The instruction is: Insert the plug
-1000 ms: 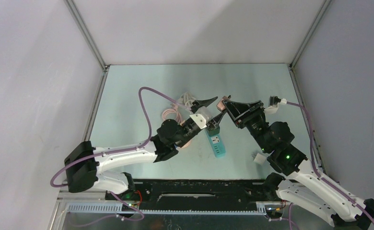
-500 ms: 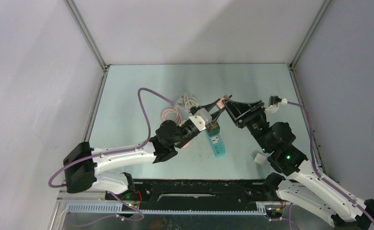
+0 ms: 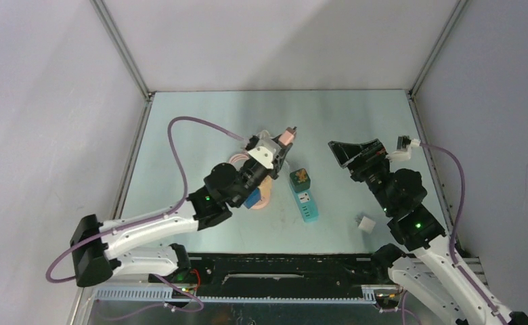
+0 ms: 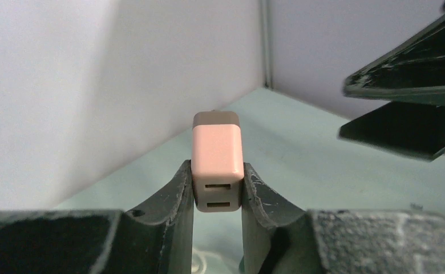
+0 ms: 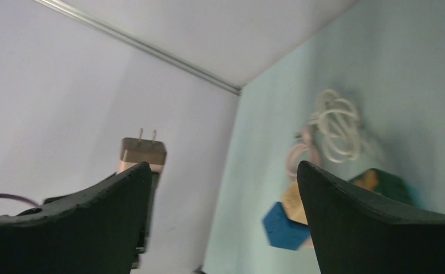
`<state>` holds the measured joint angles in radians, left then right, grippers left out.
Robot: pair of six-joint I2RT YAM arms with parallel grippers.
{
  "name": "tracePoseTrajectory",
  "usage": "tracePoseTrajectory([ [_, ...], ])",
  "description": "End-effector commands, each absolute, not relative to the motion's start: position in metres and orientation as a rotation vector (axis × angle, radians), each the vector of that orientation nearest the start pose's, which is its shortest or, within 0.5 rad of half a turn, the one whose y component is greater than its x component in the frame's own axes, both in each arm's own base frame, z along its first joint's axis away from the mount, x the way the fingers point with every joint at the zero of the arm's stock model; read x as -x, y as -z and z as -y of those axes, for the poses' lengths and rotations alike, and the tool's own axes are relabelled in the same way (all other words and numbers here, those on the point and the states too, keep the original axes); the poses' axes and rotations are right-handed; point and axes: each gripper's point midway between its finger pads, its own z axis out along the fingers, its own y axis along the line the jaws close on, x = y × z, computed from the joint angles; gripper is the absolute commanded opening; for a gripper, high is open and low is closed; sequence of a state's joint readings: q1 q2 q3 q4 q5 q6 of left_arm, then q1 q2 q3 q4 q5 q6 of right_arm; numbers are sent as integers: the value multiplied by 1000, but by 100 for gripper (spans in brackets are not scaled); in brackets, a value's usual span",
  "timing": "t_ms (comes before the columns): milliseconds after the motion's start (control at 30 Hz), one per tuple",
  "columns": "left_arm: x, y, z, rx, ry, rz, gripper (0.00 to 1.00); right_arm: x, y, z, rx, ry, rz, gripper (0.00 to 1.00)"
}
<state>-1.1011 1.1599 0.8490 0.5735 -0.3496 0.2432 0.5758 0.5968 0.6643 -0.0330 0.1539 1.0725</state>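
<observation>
**Top external.** We log the left gripper [image 3: 285, 136] clamped on the pink plug [image 3: 288, 133]. It is held in the air over the table [image 3: 200, 122], beyond the far end of the teal power strip [image 3: 304, 201] and apart from it. A green adapter [image 3: 301, 178] sits on that far end. The right gripper [image 3: 342, 152] hangs to the right of the strip. A small white cube [image 3: 366, 223] lies near the right arm.

**Left wrist.** The plug [image 4: 217, 148] is pinched at its lower sides between both fingers [image 4: 174, 194]. Two slots face the camera, and the tan end points away. The right gripper's black fingers [image 4: 408, 74] show at upper right, apart from the plug.

**Right wrist.** The right gripper [image 5: 223, 171] has its jaws spread wide with nothing between them. Past the finger at the frame's left we see the plug [image 5: 143, 153] with its two prongs up. On the table lie a white cable coil [image 5: 337, 125], a pink cable [image 5: 300, 157] and a blue block [image 5: 283, 225].
</observation>
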Motion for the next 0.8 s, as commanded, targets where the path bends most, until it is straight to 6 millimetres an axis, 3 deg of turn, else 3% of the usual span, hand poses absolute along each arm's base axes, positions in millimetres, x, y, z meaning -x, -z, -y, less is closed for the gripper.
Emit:
tracePoseTrajectory([
  [0,-257,-317,287,-513,434,-1488,0,-242,-283,-159,-382,-1024,-1761,99],
  [100,-257,-285,257,-431,425,-1678,0,-247,-258,-151,-338,-963,-1860,100],
  [200,-248,-266,230,-288,455,-1814,0,-251,-237,-150,-311,-946,-1950,99],
  [300,-239,-257,209,-174,467,-1888,0,-253,-222,-153,-289,-940,-2016,100],
  [400,-229,-253,181,85,449,-1989,0,-256,-211,-156,-275,-938,-2061,100],
  [600,-218,-261,179,417,603,-2049,0,-257,-204,-157,-256,-925,-2085,100],
  [767,-216,-253,184,580,560,-2155,0,-256,-205,-155,-245,-913,-2081,100],
])
